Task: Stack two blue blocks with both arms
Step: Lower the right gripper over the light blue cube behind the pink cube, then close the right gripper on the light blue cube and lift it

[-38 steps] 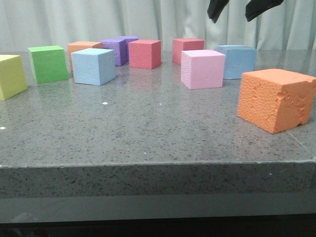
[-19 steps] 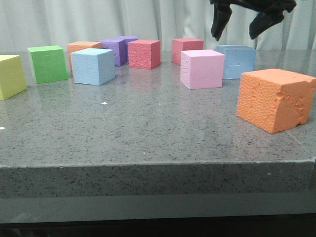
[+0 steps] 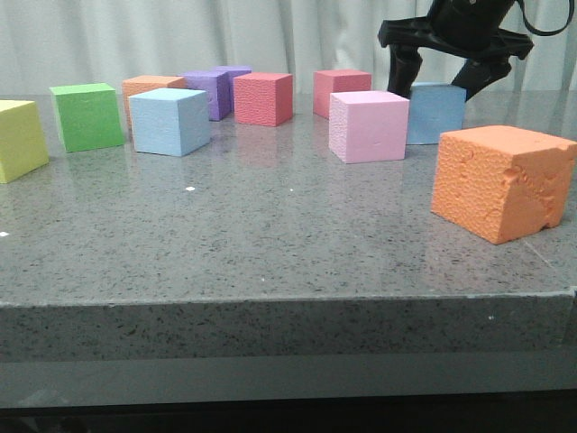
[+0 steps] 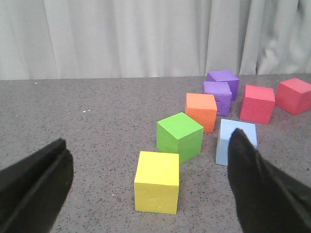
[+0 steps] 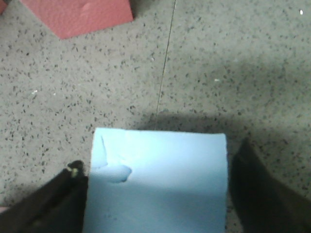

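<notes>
Front view: right gripper [image 3: 439,77] is spread open astride the far-right blue block [image 3: 435,112], behind the pink cube [image 3: 369,125]; second blue block [image 3: 170,121] sits far left, upright. Left wrist view: left gripper [image 4: 146,187] is seen open, holding nothing. Right wrist view: block faces squared to fingers [image 5: 255,194]; no long axis.

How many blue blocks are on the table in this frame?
2. One blue block stands front-left, beside the green cube. The other blue block sits behind the pink cube, between the right gripper fingers. None appears hidden.
</notes>
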Robot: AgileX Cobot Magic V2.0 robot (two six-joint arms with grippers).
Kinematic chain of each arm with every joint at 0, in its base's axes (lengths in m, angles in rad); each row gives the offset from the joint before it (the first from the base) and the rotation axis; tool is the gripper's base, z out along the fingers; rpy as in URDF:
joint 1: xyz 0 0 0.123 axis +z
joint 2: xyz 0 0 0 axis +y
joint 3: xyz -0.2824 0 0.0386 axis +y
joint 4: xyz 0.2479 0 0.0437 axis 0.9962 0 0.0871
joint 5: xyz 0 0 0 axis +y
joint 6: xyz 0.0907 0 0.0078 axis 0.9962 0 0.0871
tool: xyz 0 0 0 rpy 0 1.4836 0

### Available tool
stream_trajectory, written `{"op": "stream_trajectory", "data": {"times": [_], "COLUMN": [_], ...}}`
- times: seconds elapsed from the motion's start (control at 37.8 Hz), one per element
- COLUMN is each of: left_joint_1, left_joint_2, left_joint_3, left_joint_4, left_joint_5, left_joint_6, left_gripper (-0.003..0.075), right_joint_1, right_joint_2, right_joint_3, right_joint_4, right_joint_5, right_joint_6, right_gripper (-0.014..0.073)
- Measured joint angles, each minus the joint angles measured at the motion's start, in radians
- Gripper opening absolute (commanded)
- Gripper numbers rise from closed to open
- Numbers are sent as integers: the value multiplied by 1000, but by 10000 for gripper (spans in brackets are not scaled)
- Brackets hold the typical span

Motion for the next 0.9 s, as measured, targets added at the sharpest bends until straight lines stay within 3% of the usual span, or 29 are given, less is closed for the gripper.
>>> {"op": "stream_trajectory", "data": {"times": [0.11, 0.61, 0.9], "left_joint_1": [0, 0, 0], "left_joint_2": [0, 0, 0], "left_joint_3": [0, 0, 0], "left_joint_4": [0, 0, 0], "left_joint_5": [-2, -2, -2], "left_joint_6": [0, 0, 0], "left_gripper": [617, 617, 617], "right_joint_1": [0, 9, 83], "right_joint_2": [0, -71, -107], "right_joint_3": [-7, -237, -280], "right_joint_4": [0, 38, 51], "right_joint_5": [16, 190, 331], "right_joint_6": [0, 0, 0], "right_gripper": [304, 311, 309]}}
